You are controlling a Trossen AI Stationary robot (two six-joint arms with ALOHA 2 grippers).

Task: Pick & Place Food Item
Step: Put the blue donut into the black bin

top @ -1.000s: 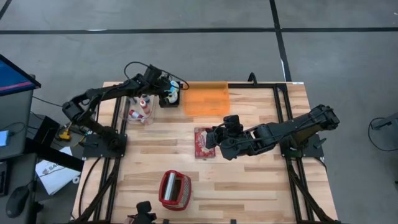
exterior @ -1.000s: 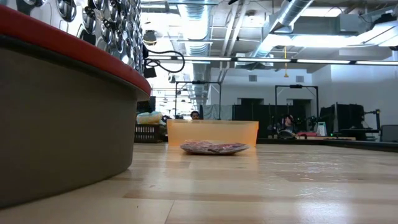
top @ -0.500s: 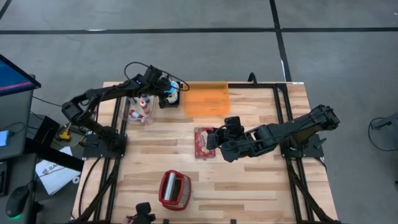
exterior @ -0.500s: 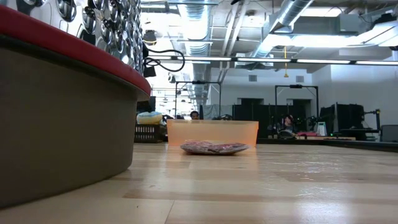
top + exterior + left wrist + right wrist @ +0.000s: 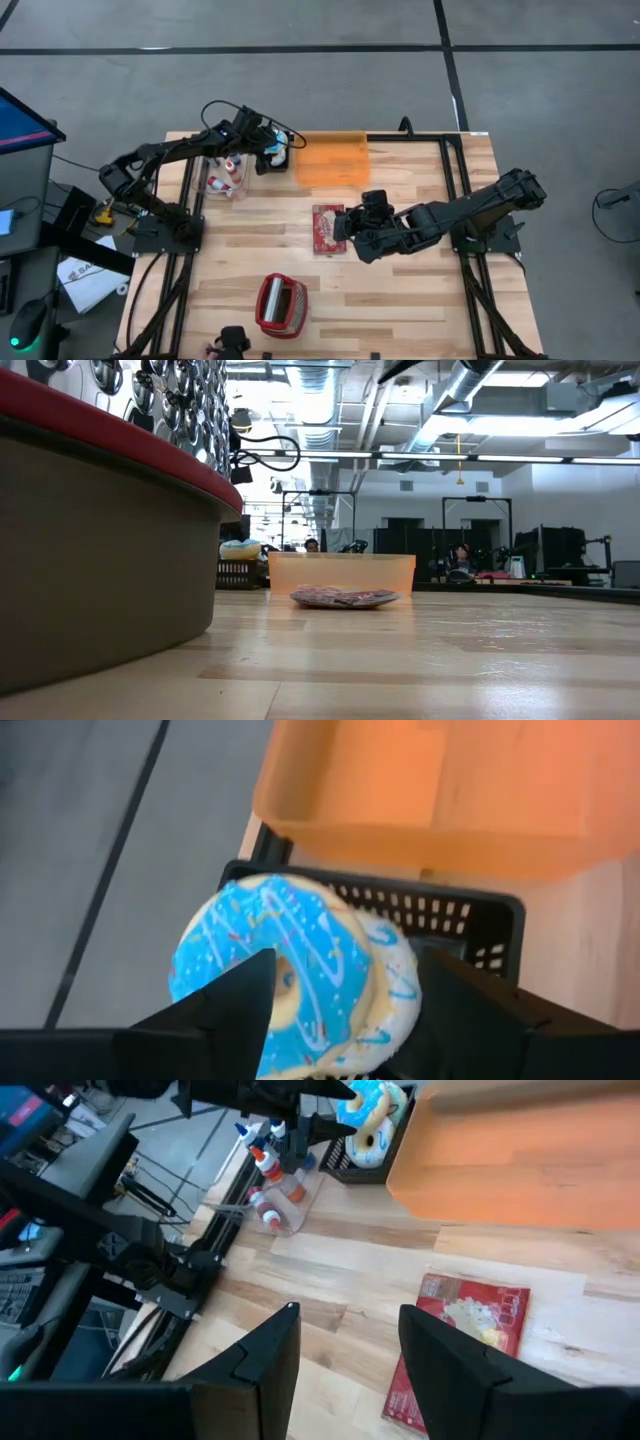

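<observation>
A blue-iced donut (image 5: 280, 970) leans on a white-iced donut (image 5: 395, 985) inside a small black basket (image 5: 480, 920) at the table's far left, beside the orange bin (image 5: 330, 160). My left gripper (image 5: 345, 1005) is open over the basket, one finger on each side of the donuts. A red food packet (image 5: 326, 228) lies flat on the wood at mid-table. My right gripper (image 5: 345, 1330) hangs open above the table just right of the packet (image 5: 460, 1345), with nothing between its fingers. My left gripper comes at the basket slanting down from the table's near left. One fingertip (image 5: 240, 1005) stands in front of the blue donut's face. I cannot tell whether either finger touches a donut.
A clear holder with small bottles (image 5: 225, 178) stands left of the black basket. A red wire basket (image 5: 280, 305) sits near the front edge and fills the left of the low view (image 5: 100, 510). Bare wood lies between the packet and the red basket.
</observation>
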